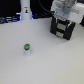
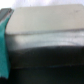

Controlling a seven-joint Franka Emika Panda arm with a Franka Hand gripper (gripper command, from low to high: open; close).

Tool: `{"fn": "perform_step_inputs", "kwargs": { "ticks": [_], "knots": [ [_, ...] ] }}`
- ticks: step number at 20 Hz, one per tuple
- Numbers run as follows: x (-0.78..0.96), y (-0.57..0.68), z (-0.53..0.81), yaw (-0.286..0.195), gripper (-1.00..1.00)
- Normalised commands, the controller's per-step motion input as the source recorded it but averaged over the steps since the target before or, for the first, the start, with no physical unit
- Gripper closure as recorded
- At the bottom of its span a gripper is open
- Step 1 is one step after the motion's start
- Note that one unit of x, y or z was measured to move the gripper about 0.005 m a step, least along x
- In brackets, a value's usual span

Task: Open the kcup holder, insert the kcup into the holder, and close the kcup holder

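The kcup (image 1: 27, 48), a tiny cup with a green top and whitish body, stands alone on the white table toward the exterior view's left. My gripper's fingers (image 1: 63, 29), a black boxy shape, hang at the back toward the exterior view's right. The gripper's white body is above them. Its fingers merge into one black shape, so their state does not show. The wrist view is blurred: a grey flat surface (image 2: 47, 22) over a dark band (image 2: 47, 57), something seen close up. The kcup is out of that view.
A tall white cylinder stands at the back toward the exterior view's left. A teal shape (image 2: 4, 45) fills one side of the wrist view. The white table (image 1: 50, 60) stretches between kcup and gripper.
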Motion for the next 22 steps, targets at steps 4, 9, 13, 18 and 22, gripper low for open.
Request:
{"fn": "perform_step_inputs", "kwargs": {
  "ticks": [4,9,13,18,22],
  "knots": [
    [0.94,-0.29,0.16,-0.059,1.0],
    [0.94,-0.31,0.17,-0.073,1.0],
    [0.94,-0.31,0.19,-0.076,1.0],
    [0.92,-0.34,0.17,-0.079,1.0],
    [0.89,-0.36,0.16,-0.064,1.0]
  ]
}}
